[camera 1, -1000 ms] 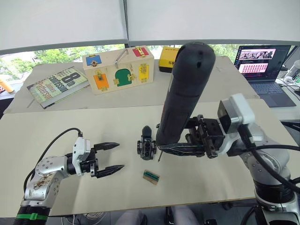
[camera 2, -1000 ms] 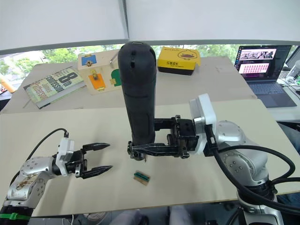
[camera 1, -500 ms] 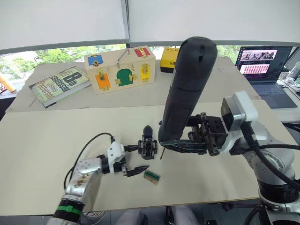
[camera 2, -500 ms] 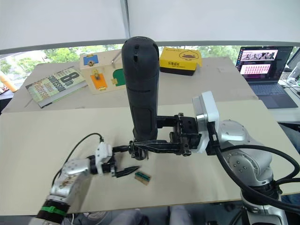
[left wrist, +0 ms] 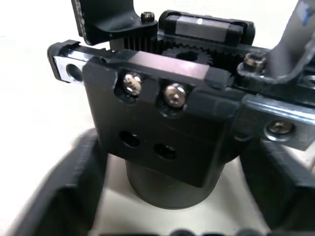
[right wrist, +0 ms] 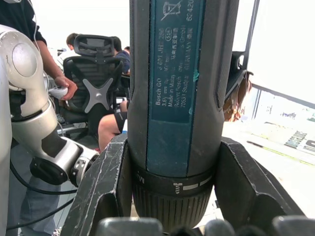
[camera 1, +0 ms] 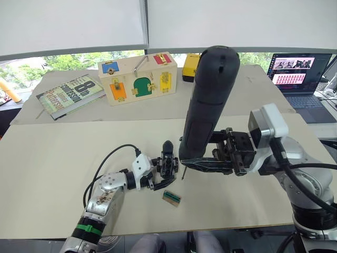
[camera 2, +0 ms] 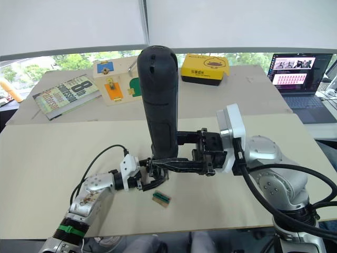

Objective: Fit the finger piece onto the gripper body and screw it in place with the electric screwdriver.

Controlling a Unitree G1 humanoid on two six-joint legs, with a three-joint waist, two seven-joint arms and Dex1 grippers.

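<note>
Tray: small green-brown, near table edge, just in front of gripper body, apart from it.
L gripper: fingers spread either side of gripper body's base; contact can't tell.
Gripper body: upright on table, mid, one black finger pointing up.
R gripper: clamped on electric screwdriver, held upright, bit down just right of gripper body.
Far: lock box, book, yellow box, laptop.
</note>
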